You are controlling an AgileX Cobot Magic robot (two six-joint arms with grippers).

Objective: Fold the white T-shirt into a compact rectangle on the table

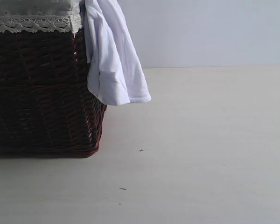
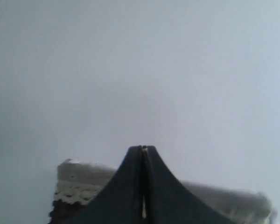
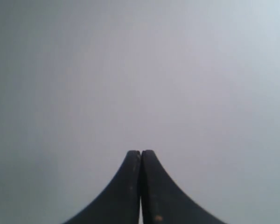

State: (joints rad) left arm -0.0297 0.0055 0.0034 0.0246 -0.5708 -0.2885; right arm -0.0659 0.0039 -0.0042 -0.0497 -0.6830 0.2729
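Note:
The white T-shirt (image 1: 113, 51) hangs over the right rim of a dark wicker basket (image 1: 37, 93), one sleeve dangling down its side above the pale cream table (image 1: 200, 149). Its lettering and neck tag are hidden. Neither gripper shows in the exterior view. In the left wrist view my left gripper (image 2: 143, 148) is shut with nothing between its dark fingers, pointing at a plain wall with the basket's lace-trimmed top (image 2: 79, 186) behind it. In the right wrist view my right gripper (image 3: 141, 152) is shut and empty too, facing only the bare wall.
The basket stands at the left of the table, its white lace-trimmed liner (image 1: 32, 21) folded over the rim. A pale wall (image 1: 214, 28) rises behind the table's far edge. A few tiny dark specks (image 1: 140, 150) mark the tabletop.

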